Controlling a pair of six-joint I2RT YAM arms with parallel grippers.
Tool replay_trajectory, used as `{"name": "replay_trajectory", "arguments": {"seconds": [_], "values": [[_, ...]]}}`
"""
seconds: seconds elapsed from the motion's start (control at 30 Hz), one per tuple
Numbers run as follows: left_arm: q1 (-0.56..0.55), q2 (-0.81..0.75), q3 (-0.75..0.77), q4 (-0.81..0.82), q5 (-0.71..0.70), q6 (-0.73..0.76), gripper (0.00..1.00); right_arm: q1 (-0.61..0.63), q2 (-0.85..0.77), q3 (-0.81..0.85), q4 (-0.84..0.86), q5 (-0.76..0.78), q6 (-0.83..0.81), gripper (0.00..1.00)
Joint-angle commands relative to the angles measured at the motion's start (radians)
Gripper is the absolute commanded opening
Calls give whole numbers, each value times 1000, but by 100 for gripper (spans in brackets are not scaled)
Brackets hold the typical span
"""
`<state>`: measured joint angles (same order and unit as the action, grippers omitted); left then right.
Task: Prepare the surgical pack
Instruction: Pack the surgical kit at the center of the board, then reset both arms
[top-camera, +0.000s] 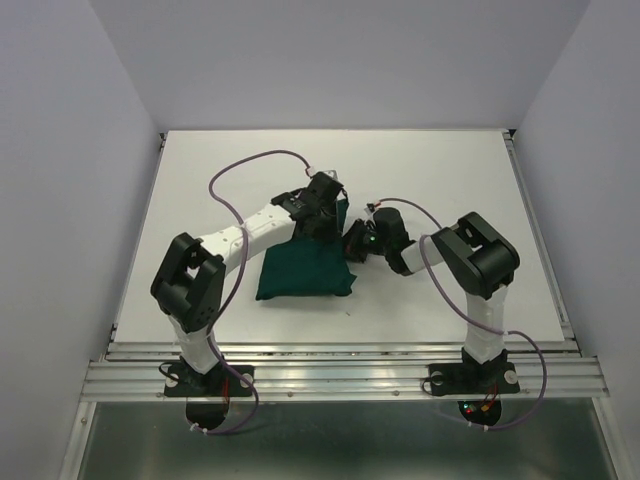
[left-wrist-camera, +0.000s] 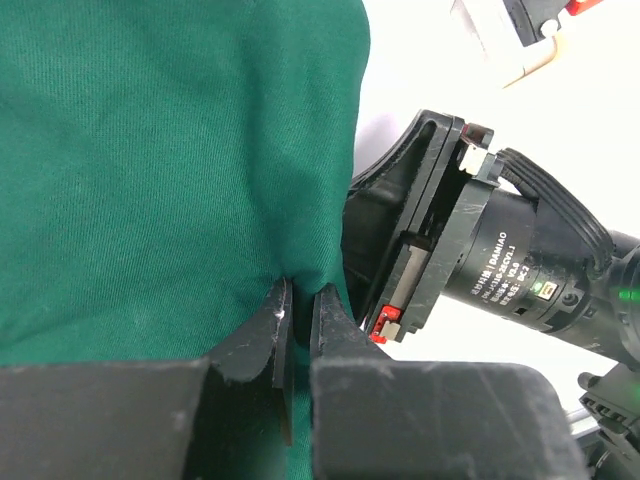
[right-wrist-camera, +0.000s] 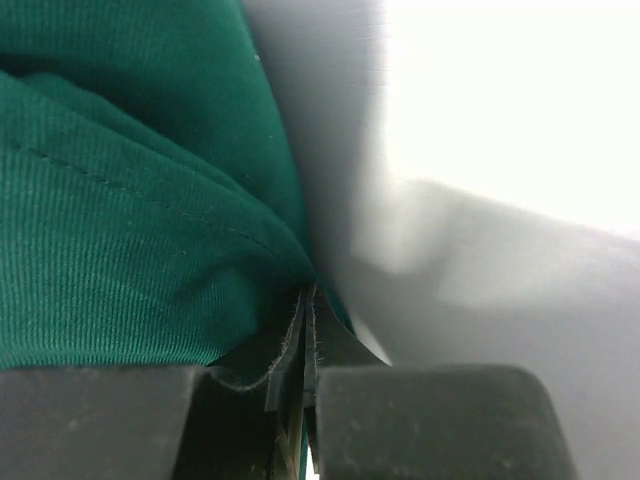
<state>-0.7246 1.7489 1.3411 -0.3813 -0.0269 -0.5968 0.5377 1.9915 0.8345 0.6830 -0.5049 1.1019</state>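
Observation:
The surgical pack shows as a dark green cloth drape (top-camera: 300, 272), folded into a bundle at the middle of the table. My left gripper (top-camera: 328, 224) is at the bundle's far right corner. In the left wrist view it (left-wrist-camera: 300, 296) is shut on a pinched fold of the drape (left-wrist-camera: 150, 150). My right gripper (top-camera: 352, 243) meets the bundle's right edge just below the left one. In the right wrist view it (right-wrist-camera: 310, 300) is shut, with the hem of the drape (right-wrist-camera: 120, 230) drawn into its tips. Whatever lies inside the bundle is hidden.
The white table (top-camera: 450, 180) runs to grey walls at the back and both sides. The right arm's wrist (left-wrist-camera: 490, 260) sits a finger's width from my left fingers. A metal rail (top-camera: 340, 375) carries both arm bases along the near edge.

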Motion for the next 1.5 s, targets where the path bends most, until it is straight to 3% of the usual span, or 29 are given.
{"name": "replay_trajectory", "arguments": {"seconds": [0.0,0.1,0.23,0.3,0.5,0.6,0.63,0.7,0.77,0.87,0.93,1.23,1.47], "values": [[-16,15,20,160,53,-67,0,15,-6,17,207,-77,64,4],[-13,50,30,148,33,-84,0,-10,-39,-18,118,-34,33,3],[-12,132,87,108,-30,-107,0,-21,-120,20,-379,202,-117,4],[-12,169,110,104,-51,-124,0,-21,-155,49,-546,375,-175,4],[-10,265,188,82,-80,-136,1,-21,-238,43,-735,619,-209,4],[-10,293,217,58,-77,-120,27,-21,-287,35,-807,735,-205,10],[-10,290,220,56,-70,-107,47,-21,-310,29,-857,777,-201,13],[-13,255,211,58,-71,-86,60,-30,-391,8,-922,912,-194,36],[-12,213,213,48,-79,-69,62,-39,-486,-5,-960,1032,-195,73],[-15,158,260,-19,-125,-32,63,-50,-607,-11,-1043,1193,-197,94],[-18,127,280,-45,-140,-11,63,-62,-660,-2,-1082,1259,-212,100],[-15,-63,428,-218,-258,89,63,-82,-780,147,-1169,1519,-401,100],[1,-236,297,-173,-427,114,63,-82,-770,253,-1177,1433,-436,100]]}}
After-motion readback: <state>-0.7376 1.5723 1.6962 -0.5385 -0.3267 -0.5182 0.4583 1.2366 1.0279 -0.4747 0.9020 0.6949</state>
